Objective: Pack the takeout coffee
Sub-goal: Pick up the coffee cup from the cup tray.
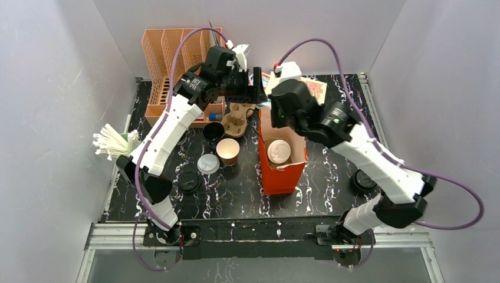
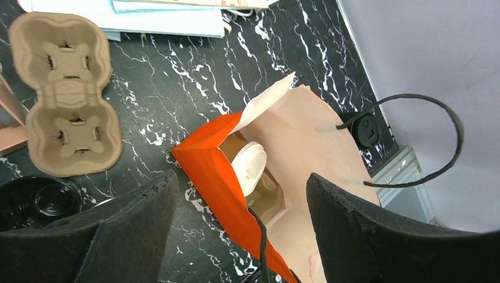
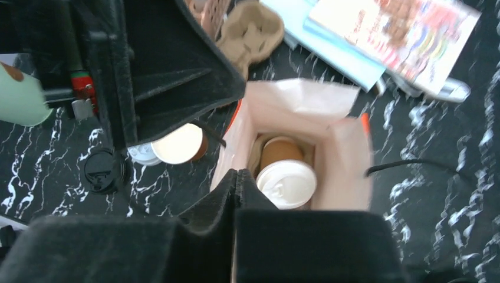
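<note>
While right claw (image 3: 236,177) is sitting clenched at orange bag (image 1: 282,177) rim, left claw (image 2: 242,191) is hanging released; snagging paper is risking toppling coffee cup (image 1: 278,151).

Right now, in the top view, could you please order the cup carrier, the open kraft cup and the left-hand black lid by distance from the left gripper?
1. Cup carrier, just on the near side of the left gripper.
2. Open kraft cup, mid-table.
3. Left-hand black lid, toward the left arm's base.

The orange bag (image 1: 282,177) hides the base of the lidded takeout coffee (image 1: 278,151).
</note>
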Controlling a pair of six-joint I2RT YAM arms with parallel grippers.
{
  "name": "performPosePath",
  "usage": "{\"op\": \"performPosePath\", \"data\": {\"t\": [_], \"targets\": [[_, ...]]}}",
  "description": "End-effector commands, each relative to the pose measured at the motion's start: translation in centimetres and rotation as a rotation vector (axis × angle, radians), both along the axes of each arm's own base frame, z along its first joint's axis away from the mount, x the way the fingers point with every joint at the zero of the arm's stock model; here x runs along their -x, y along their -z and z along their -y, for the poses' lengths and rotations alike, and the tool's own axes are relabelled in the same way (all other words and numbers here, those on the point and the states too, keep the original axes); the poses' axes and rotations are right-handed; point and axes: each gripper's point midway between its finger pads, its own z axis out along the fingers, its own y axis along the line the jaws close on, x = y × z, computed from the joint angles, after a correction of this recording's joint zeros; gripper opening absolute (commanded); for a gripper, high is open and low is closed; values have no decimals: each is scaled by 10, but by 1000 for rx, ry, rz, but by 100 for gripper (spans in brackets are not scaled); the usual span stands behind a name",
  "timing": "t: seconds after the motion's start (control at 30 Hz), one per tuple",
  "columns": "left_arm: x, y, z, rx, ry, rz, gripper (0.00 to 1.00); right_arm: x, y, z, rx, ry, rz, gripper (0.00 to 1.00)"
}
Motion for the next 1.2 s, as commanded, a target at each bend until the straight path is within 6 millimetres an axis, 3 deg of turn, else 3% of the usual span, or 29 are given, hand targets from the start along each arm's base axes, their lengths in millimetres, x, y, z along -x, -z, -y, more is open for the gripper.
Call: {"op": "performPosePath", "data": {"t": [0.0, 0.2, 0.43, 0.67, 0.8, 1.17], "targets": [[-2, 6, 10, 18, 96, 10, 76, 2, 30, -4, 27, 62, -112, 1], [-26, 31, 16, -30, 111, 23, 72, 0, 76, 8, 79, 185, -249, 1], [-31, 49, 23, -10, 212, 31, 71, -10, 118, 21, -138, 132, -480, 1], [-38, 57, 33, -4, 279, 79, 67, -19, 131, 17, -88, 136, -526, 1], [-29, 60, 45, 33, 383, 78, 65, -24, 132, 15, -65, 136, -528, 1], [-9, 77, 29, 0, 363, 20, 44, -34, 138, 22, 18, 130, -488, 1]]}}
